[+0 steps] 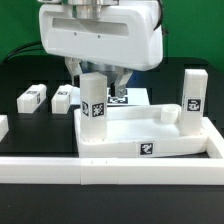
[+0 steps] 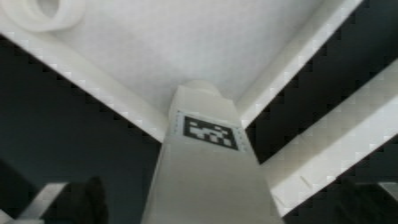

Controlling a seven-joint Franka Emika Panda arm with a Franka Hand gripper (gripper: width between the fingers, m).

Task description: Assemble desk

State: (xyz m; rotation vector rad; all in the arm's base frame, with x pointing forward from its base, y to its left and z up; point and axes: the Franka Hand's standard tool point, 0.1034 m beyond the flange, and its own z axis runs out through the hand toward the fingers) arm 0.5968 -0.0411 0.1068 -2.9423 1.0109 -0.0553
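White border wall point(image 1: 40, 172) abuts desk top point(image 1: 110, 148); tool point(image 1: 97, 78) gapes wide around upright leg point(image 1: 95, 95), gripping nothing.

Exterior view is bright and even for you, light from above; the white arm housing point(image 1: 100, 35) is nearly blown out and the black counter point(image 1: 45, 125) goes flat, no texture. A soft shadow sits on the tray-like top point(image 1: 120, 135) under the housing. Both views are low-res and soft at the edges. In the wrist view the leg point(image 2: 210, 170) sits very close and slightly out of focus, its tag point(image 2: 212, 132) fuzzy, whites reading grey, dark corners crushed
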